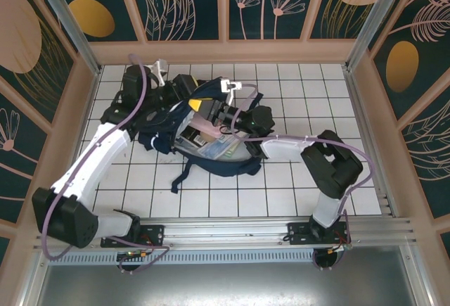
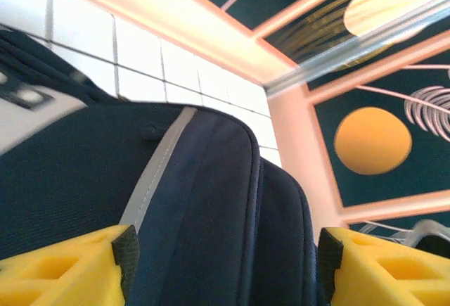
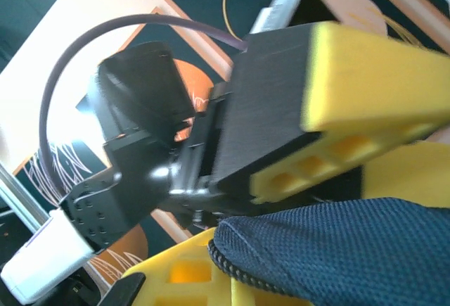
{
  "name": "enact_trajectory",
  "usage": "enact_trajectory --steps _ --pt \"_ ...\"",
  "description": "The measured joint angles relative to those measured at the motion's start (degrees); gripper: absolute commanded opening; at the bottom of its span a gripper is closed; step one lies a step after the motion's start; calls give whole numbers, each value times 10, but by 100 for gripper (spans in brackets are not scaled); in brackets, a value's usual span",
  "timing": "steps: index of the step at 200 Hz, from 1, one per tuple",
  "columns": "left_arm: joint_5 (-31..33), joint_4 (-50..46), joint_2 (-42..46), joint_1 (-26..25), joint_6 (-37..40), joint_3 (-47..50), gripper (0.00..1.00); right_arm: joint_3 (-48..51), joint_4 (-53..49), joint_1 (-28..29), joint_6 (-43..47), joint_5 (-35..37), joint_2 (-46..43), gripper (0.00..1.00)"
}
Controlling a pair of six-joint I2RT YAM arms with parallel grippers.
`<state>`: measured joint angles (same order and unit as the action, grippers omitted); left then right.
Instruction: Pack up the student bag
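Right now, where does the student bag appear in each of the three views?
Top external: the student bag lies open mid-table, between the two arms.
Left wrist: the student bag, navy with a pale stripe, takes up the lower centre, straddled by the open left tool.
Right wrist: its navy mesh fabric sits at bottom right.
Shared landmark: the peach-framed patterned wall behind it.
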<state>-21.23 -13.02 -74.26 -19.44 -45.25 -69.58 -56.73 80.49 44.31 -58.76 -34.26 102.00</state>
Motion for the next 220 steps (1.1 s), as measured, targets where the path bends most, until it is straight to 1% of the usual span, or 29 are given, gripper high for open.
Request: enact_trajectory --steps 29,41,56,77,101,118,137,150,176,195,201,203,210,220 --pt "71 -67 51 0 65 -3 72 3 7 0 -3 -14 5 0" --pt "86 -83 63 0 81 0 72 28 20 1 -3 -15 0 0" --pt "89 -89 76 0 89 19 72 80 30 2 0 -14 -23 0" --pt "77 -87 99 0 85 70 71 189 31 11 34 10 -92 0" --pt "45 -69 119 0 61 141 69 302 15 30 82 35 -163 0" --pt "15 -47 125 0 42 193 69 361 -33 56 131 50 -214 0" --pt "-9 -29 125 0 24 229 69 407 -98 92 186 77 -273 0" --pt "-19 -13 125 0 13 242 69 439 -129 110 217 98 -309 4" --pt "-34 21 129 0 -5 254 68 504 -159 121 250 125 -361 13" --pt "-41 39 137 0 -14 264 68 529 -188 129 263 137 -380 21" --pt "-42 43 141 0 -16 268 68 532 -197 132 268 141 -382 25" --pt "-42 43 142 0 -16 269 68 534 -200 133 269 142 -383 27" --pt "-43 47 145 0 -18 275 68 536 -214 137 272 151 -385 29" --pt "-45 50 150 0 -18 284 68 536 -236 140 274 166 -386 35"
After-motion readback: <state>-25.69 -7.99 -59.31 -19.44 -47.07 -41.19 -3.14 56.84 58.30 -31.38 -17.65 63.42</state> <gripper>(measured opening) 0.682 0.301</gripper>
